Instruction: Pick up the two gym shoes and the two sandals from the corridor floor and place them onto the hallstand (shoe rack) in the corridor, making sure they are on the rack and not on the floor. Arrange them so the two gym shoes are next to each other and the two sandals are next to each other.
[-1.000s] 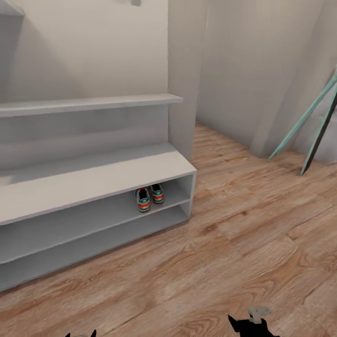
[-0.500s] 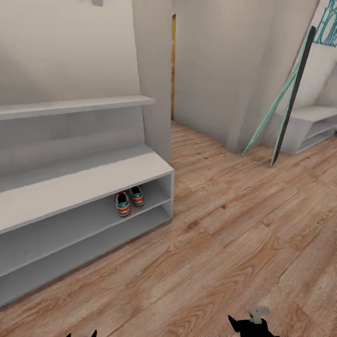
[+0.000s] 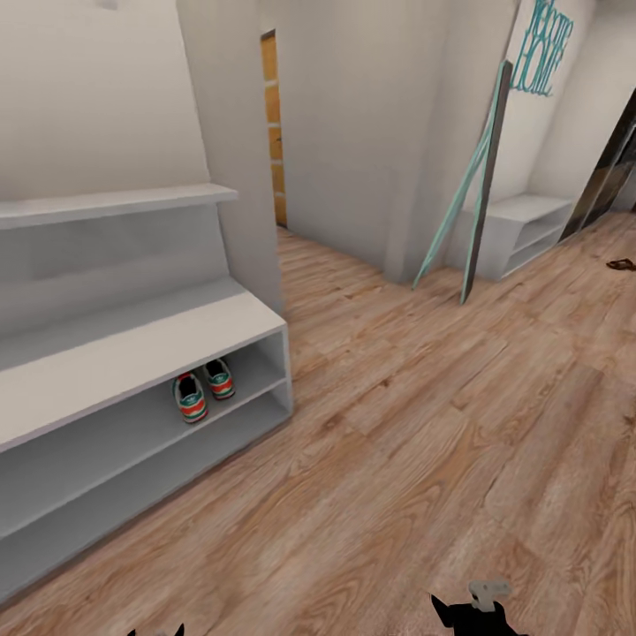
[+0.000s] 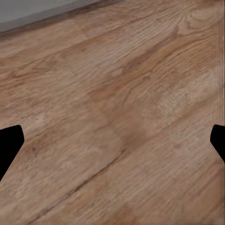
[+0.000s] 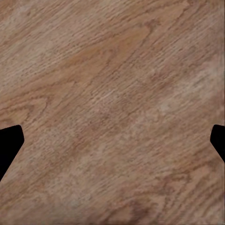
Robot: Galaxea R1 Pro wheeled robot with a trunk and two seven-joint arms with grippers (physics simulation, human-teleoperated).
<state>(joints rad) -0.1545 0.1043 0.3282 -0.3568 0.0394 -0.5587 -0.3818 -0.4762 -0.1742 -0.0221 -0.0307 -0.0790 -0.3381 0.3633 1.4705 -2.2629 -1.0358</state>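
Observation:
The two gym shoes stand side by side in the upper open compartment of the hallstand at the left of the head view, heels outward. One dark brown sandal lies small and far off on the corridor floor at the right edge; the other sandal is out of view. My left gripper hangs over bare planks with its fingers wide apart, open and holding nothing. My right gripper is likewise open over bare floor. Both grippers' tips, left and right, peek in at the head view's lower edge.
A plain low white bench stands against the far wall at the right. A teal-and-dark leaning frame rests beside it. A wall corner rises just past the hallstand's end, with a doorway behind it.
The head view has swung to the right, so the hallstand and shoes sit further left in the picture. The low bench and the sandal have come into view. Both grippers look unchanged.

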